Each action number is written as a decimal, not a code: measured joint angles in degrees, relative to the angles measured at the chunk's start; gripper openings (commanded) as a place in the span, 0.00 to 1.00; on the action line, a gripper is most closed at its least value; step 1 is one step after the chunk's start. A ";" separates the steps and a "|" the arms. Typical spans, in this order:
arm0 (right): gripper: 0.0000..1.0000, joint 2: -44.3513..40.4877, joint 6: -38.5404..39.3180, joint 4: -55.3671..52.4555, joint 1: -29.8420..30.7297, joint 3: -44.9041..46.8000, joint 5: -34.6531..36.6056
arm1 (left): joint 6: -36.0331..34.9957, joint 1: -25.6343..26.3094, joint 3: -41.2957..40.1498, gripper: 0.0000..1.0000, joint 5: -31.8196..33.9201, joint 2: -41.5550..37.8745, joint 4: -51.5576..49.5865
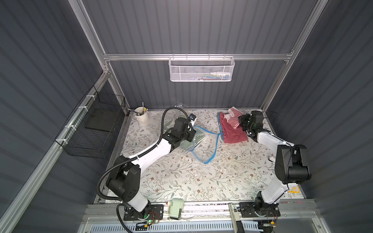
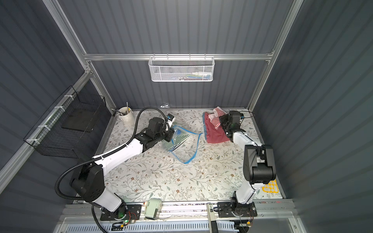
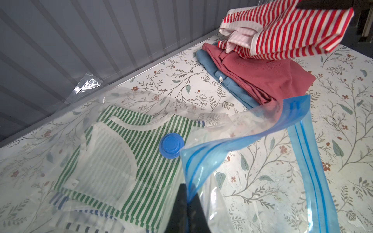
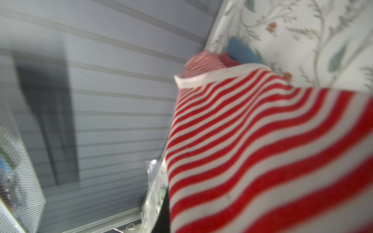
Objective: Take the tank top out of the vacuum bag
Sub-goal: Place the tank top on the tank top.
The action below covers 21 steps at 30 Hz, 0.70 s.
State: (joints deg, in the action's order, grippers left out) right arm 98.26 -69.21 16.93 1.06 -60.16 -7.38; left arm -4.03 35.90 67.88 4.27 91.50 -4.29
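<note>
- I have two arms and two grippers, and both grippers are pressed together on something.
- My left gripper (image 3: 188,194) pinches the one vacuum bag (image 3: 220,203) at its mouth, by the blue zip strip (image 3: 308,161), and holds that edge up off the table (image 1: 181,181).
- The bag lies towards the back of the table, between my two arms. Its mouth gapes, and its one round blue valve cap (image 3: 171,146) sits on the top sheet.
- Inside the bag I count one green-striped tank top (image 3: 149,181), flat under the valve cap, with blue-striped fabric (image 3: 60,201) beneath it. I cannot tell whether that fabric is one piece or more.
- My right gripper (image 1: 241,122) is clamped on one red-striped tank top (image 3: 292,34), outside the bag, near the table's back right corner.
- Under that top lie two folded garments, one red garment (image 3: 272,80) on one blue garment (image 3: 228,84). The striped top's low folds seem to touch the red one.
- That makes three garments outside the bag.
- There is one white mesh basket (image 1: 201,70) on the back wall and one black wire basket (image 1: 90,131) on the left wall.
- One white cup (image 1: 142,117) with tools in it stands at the table's back left corner.
</note>
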 measured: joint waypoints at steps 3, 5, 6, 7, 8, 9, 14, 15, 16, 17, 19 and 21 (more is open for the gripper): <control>0.00 -0.37 -0.39 1.55 -0.20 3.72 -0.04 | 0.00 0.00 0.11 0.00 -0.07 0.02 -0.02; 0.01 -0.39 -0.76 2.82 -0.52 6.36 -0.02 | 0.00 0.00 0.24 0.00 -0.24 0.02 -0.13; 0.01 -0.39 -0.98 3.34 -0.72 7.69 -0.02 | 0.00 0.00 0.31 0.00 -0.26 0.02 -0.15; 0.01 -0.39 -1.27 3.82 -0.96 9.11 -0.04 | 0.00 0.00 0.33 0.00 -0.39 0.02 -0.17; 0.02 -0.39 -1.36 4.22 -1.16 10.16 -0.07 | 0.02 0.00 0.33 0.00 -0.42 0.02 -0.17; 0.03 -0.39 -1.55 4.52 -1.40 11.21 -0.13 | 0.02 0.00 0.33 0.00 -0.44 0.02 -0.20; 0.07 -0.28 -2.10 5.97 -2.10 12.92 -0.48 | 0.02 0.00 0.33 0.00 -0.48 0.02 -0.46; 0.09 -0.26 -2.21 6.27 -2.19 12.94 -0.68 | 0.02 0.00 0.33 0.00 -0.61 0.02 -0.44; 0.13 -0.26 -2.34 6.69 -2.27 12.96 -0.96 | 0.02 0.00 0.33 0.00 -0.66 0.02 -0.44; 0.19 -0.26 -2.49 7.06 -2.36 13.05 -1.27 | 0.02 0.00 0.33 0.00 -0.66 0.02 -0.46; 0.27 -0.26 -2.38 8.00 -2.64 13.84 -1.64 | 0.02 0.00 0.33 0.00 -0.68 0.02 -0.46; 0.35 -0.35 -2.25 8.55 -3.04 15.39 -1.55 | 0.02 0.00 0.33 0.00 -0.79 0.02 -0.46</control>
State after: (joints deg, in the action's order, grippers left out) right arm 97.91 -71.46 25.47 -1.98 -44.77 -8.93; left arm -4.01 35.90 68.20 3.49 91.53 -4.75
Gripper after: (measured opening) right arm 0.299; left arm 0.049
